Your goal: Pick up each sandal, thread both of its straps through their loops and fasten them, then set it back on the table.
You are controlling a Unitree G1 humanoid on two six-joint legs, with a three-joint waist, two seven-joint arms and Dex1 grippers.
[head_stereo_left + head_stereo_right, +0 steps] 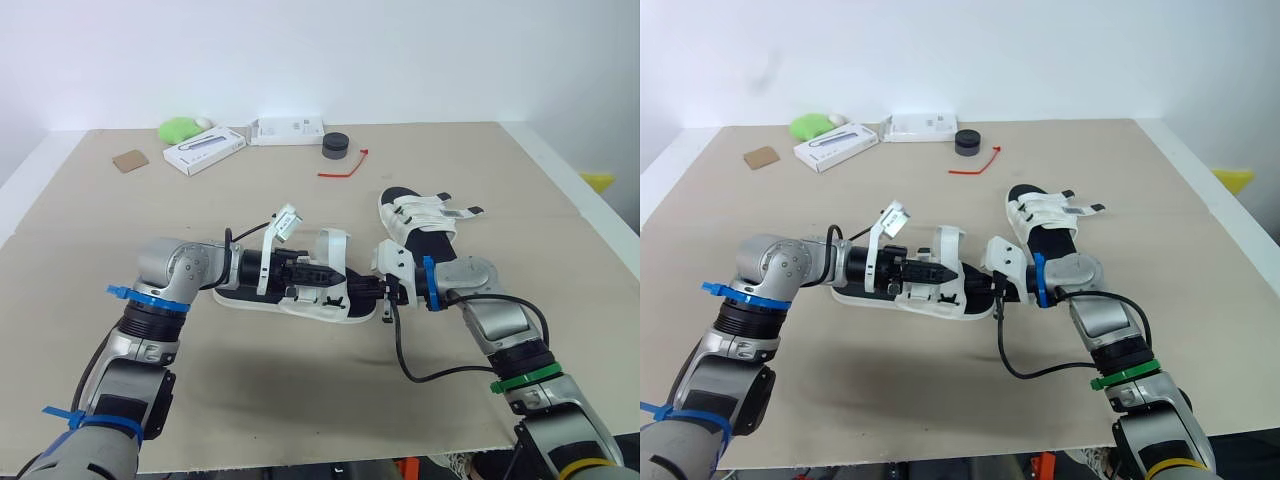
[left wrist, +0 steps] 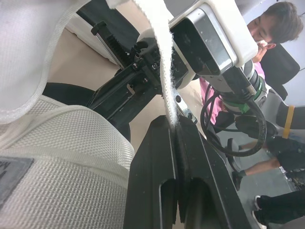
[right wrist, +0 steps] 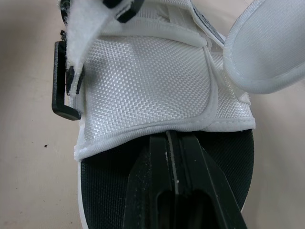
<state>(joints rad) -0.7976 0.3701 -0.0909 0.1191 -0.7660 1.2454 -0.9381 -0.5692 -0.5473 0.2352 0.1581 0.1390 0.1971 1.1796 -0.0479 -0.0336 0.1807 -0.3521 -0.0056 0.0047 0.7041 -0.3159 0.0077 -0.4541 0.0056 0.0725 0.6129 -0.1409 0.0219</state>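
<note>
Left gripper (image 2: 174, 128) pinches strap (image 2: 162, 57) (white) of near sandal (image 1: 255, 299) — right gripper (image 3: 172, 138) closed.

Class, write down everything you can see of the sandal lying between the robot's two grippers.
The sandal has a white sole, black footbed, white mesh straps and black loops. It lies on the table, straps loose. The left gripper is shut on one strap; the right gripper, shut, touches the mesh hem.

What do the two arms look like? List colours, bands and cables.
Both are silver-grey metal with black joints. The left arm wears blue cable ties. The right arm has a blue wrist band, a green band, a yellow band and a looping black cable. The left tool and right tool each have two black fingers.
</note>
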